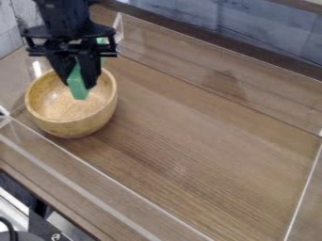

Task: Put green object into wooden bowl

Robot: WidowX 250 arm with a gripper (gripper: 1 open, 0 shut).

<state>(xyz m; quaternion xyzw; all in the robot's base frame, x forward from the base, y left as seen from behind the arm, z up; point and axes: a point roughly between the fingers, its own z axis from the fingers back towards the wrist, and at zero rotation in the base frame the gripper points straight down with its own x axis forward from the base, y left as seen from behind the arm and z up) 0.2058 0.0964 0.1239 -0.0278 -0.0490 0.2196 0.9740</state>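
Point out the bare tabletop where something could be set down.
The wooden table lies bare from the wooden bowl rightward to the clear wall, and along the front edge. The crowded part is upper left: the gripper holds the green object over the bowl.

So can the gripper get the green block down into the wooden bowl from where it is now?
Probably yes. The gripper holds the green block hanging over the wooden bowl, whose hollow looks empty, with nothing between them.

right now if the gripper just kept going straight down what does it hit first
The gripper points down, shut on the green block, which hangs over the wooden bowl. Going straight down, the block's lower end would probably meet the bowl's inner floor first, though depth is hard to judge from this single view.
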